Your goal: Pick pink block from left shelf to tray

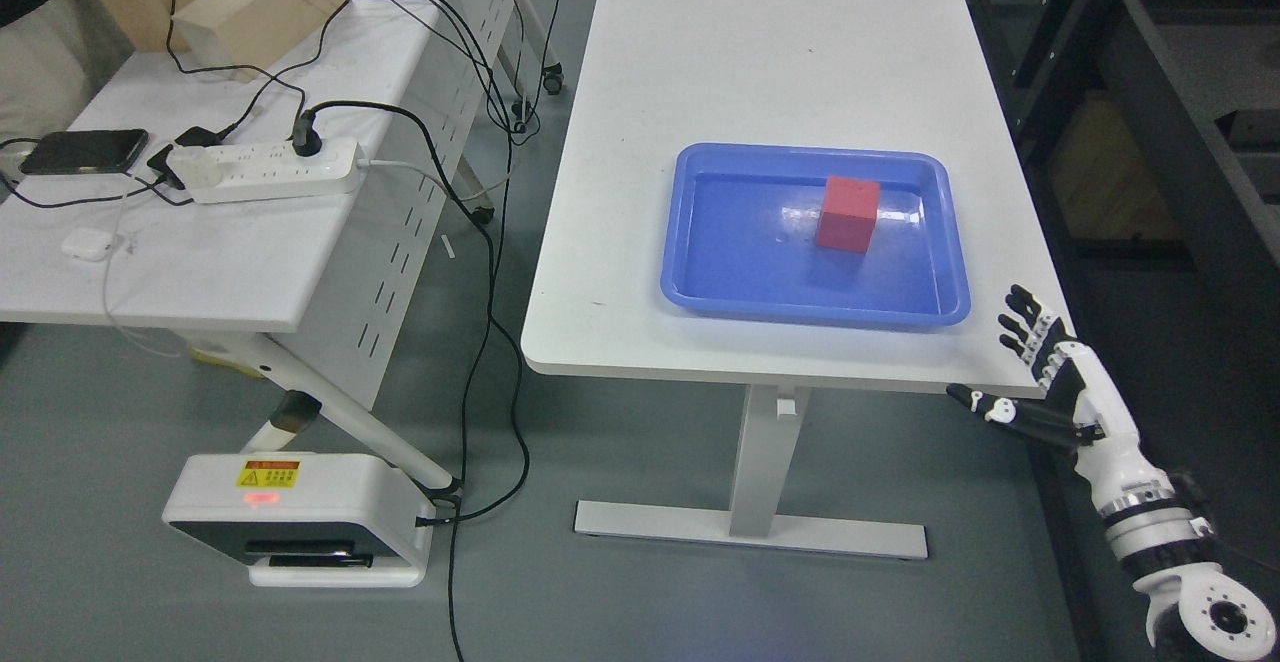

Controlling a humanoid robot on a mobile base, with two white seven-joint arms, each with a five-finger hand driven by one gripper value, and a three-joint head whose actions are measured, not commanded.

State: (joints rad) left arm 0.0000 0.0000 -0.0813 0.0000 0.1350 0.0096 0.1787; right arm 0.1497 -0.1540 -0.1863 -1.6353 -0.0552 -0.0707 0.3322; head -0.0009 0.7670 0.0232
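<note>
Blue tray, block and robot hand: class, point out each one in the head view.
blue tray (700,287), head view, bare floor near left rim.
block (848,214), head view, front face.
right hand (1050,382), head view, palm.

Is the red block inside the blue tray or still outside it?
Inside. The red cube-shaped block sits flat on the floor of the blue plastic tray, right of its middle, with the raised rim all around it. Nothing is holding it.

place: lab | cues: white workbench (760,62), power strip (265,167), trailing cables (470,242), metal racking (1150,92)
</note>
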